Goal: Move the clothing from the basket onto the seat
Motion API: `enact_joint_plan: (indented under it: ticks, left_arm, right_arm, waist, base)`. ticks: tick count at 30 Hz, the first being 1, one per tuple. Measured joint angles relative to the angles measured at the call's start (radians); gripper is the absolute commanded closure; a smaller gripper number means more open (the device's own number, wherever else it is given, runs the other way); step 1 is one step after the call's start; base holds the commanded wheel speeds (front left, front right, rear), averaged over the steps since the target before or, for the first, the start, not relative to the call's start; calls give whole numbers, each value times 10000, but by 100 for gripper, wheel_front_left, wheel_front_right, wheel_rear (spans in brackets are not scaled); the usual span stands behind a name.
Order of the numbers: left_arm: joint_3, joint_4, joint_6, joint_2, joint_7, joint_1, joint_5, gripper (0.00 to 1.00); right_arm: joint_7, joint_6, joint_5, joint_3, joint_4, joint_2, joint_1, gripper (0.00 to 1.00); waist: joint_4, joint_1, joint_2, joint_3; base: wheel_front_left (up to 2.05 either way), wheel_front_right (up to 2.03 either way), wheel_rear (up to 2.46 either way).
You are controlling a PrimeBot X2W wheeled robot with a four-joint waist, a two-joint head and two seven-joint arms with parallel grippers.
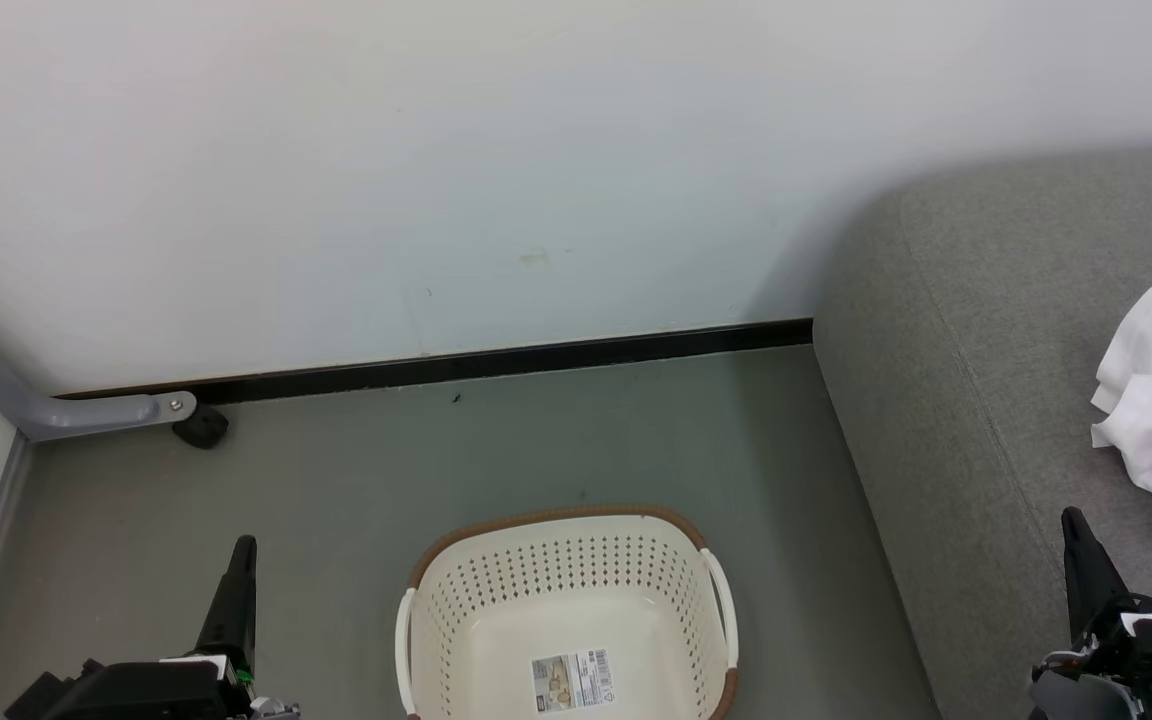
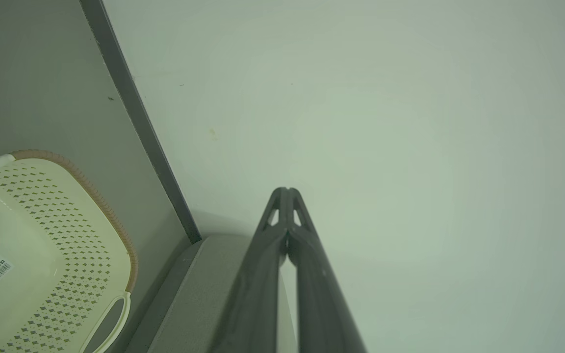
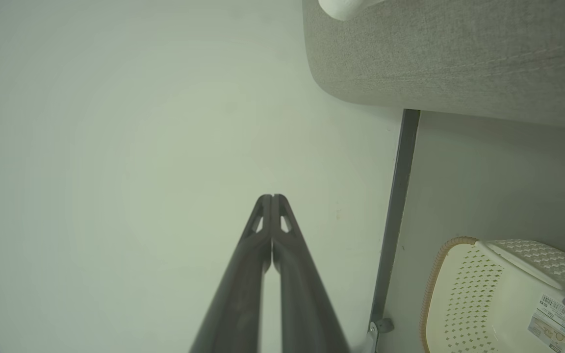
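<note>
Jaws closed, clear of basket (image 1: 556,517) rim.

Bright, even light; wrist views greenish, soft and edge-warped.

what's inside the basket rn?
In the basket: a paper label on the bare base, no garment visible. Its near end runs off the head view's bottom edge, so that strip is unseen. The clothing lies on the seat.
</note>
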Motion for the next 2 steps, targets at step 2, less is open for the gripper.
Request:
enact_joint_plan:
  ticks: [2]
  left_arm:
    - [0, 0, 0, 0, 0, 0, 0, 100]
  right_arm:
    - [0, 0, 0, 0, 0, 0, 0, 100]
  waist:
    - [0, 0, 0, 0]
  base:
    - [0, 0, 0]
